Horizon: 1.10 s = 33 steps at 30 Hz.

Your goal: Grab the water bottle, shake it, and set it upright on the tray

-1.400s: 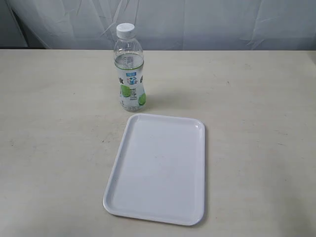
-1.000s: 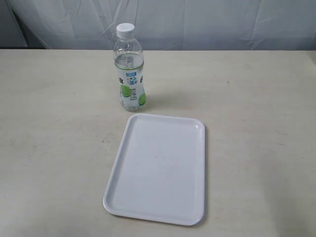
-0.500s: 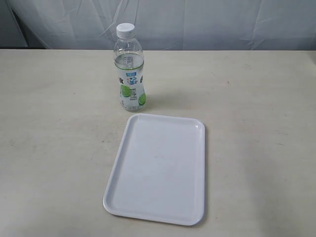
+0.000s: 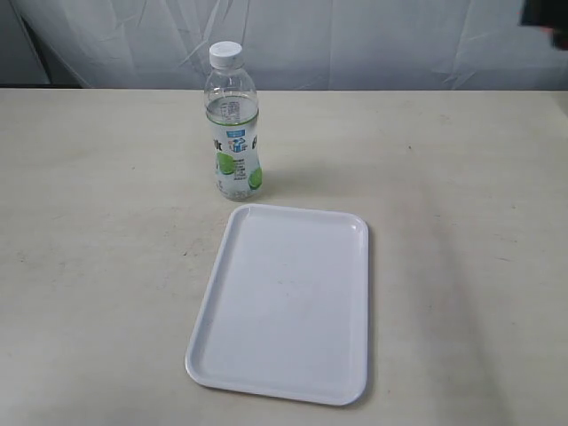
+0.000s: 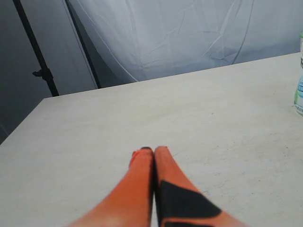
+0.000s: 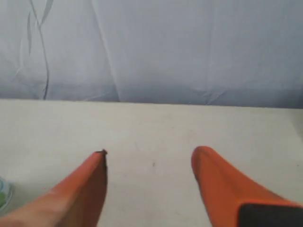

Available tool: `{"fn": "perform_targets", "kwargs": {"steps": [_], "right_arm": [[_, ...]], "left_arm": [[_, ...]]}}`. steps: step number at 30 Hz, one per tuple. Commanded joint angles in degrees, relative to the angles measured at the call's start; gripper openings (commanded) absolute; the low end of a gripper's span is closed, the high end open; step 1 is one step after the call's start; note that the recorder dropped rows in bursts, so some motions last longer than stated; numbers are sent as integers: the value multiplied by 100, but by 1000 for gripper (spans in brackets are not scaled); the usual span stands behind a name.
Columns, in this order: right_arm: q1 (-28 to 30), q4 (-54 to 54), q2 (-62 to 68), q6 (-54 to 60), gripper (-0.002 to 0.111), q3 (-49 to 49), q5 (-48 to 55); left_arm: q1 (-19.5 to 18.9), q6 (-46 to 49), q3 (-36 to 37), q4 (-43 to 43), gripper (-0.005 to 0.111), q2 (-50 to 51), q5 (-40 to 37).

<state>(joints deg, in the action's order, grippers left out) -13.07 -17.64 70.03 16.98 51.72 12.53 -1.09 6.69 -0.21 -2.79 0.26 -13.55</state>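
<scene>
**Bottle upright beside the tray, untouched**

Water bottle (image 4: 232, 124) stands upright on the table (image 4: 461, 177), white cap on; it sits just beyond one short end of the tray (image 4: 284, 302), near it but apart; tray lies flat; left gripper (image 5: 149, 150) over the tabletop, fingers pressed together, nothing between them; right gripper (image 6: 151, 152) spread wide, holding nothing.

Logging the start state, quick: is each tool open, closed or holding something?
Left tool: closed, holding nothing.
Right tool: open, holding nothing.
</scene>
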Motion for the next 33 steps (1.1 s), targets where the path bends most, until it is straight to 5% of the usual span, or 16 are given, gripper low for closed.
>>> {"fn": "perform_targets", "kwargs": {"steps": [1,13,33], "right_arm": [[-717,45,1319,151,69,392,-475],[-2116,-66,3526,140,69,2156,-864],[-2872,-205,4033,127,69,3196,-920]], "left_arm": [[3,-21,21,16,0,-26,25],[3,-21,21,16,0,-26,25],[3,-21,21,16,0,-26,25]]}}
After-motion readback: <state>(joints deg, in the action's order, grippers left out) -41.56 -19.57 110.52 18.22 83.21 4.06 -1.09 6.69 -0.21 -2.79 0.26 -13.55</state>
